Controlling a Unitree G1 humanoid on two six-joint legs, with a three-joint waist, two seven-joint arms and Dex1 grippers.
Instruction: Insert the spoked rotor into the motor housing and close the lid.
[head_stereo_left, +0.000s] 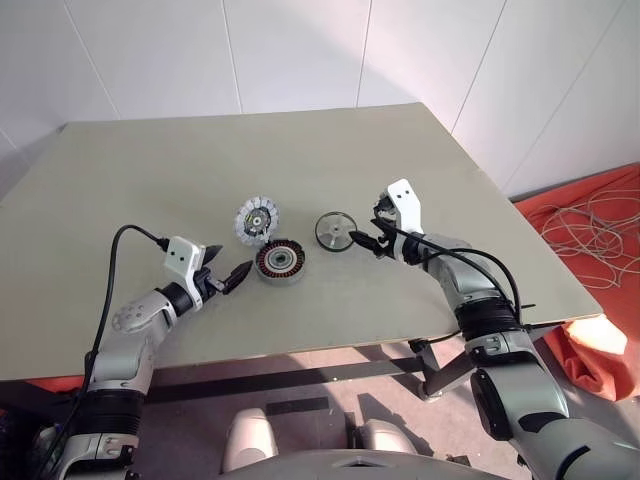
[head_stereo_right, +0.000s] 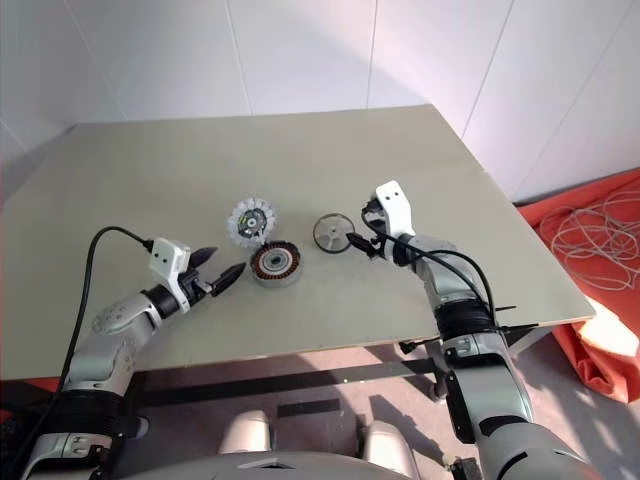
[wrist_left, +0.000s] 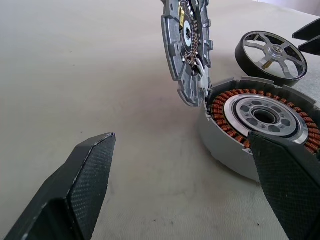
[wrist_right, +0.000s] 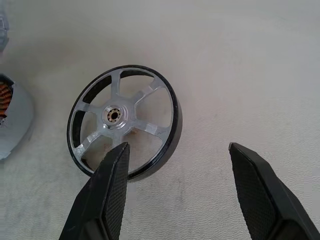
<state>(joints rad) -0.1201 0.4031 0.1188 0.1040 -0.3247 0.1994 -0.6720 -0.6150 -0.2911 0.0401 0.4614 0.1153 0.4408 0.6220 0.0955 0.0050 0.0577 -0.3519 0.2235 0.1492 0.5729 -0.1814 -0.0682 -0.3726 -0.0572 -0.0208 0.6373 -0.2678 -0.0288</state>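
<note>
**Right gripper nearer the rotor**

Right gripper (head_stereo_left: 362, 241) stood with fingers apart and empty, just right of the spoked rotor (head_stereo_left: 335, 230), which lay flat at frame centre. Left gripper (head_stereo_left: 228, 268), spread wide and empty, sat left of the motor housing (head_stereo_left: 280, 262). Lid (head_stereo_left: 257, 219) stood raised behind the housing. Rotor appeared still uninserted.

Lid (head_stereo_left: 256, 217) propped behind motor housing (head_stereo_left: 280, 262), spoked rotor (head_stereo_left: 335, 230) to its right, all on table (head_stereo_left: 150, 180)
</note>
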